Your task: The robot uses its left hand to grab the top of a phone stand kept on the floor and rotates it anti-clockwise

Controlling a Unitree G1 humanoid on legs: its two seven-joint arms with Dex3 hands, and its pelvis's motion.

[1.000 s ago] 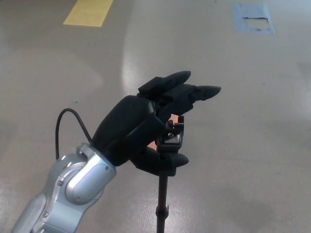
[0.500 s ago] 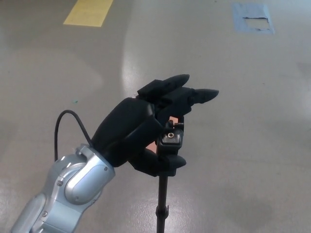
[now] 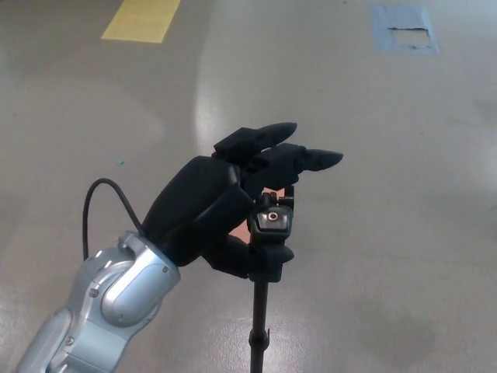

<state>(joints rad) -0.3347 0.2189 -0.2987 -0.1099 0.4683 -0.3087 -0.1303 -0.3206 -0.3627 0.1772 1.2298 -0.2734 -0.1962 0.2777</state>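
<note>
Reaching in from the lower left corner of the floor [image 3: 404, 233], the left hand [image 3: 210, 214] wraps the top of the phone stand [image 3: 272, 225]: its thumb curls under the head, its two fingers [image 3: 311, 158] stretch out loosely above it. The stand's black pole drops to the bottom edge. Yellow tape [image 3: 142, 19] and a blue patch [image 3: 405, 29] lie along the far edge.

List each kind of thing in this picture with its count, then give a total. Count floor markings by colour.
Robot hand: 1
Phone stand: 1
Yellow floor patch: 1
Blue floor patch: 1
Total: 4
</note>
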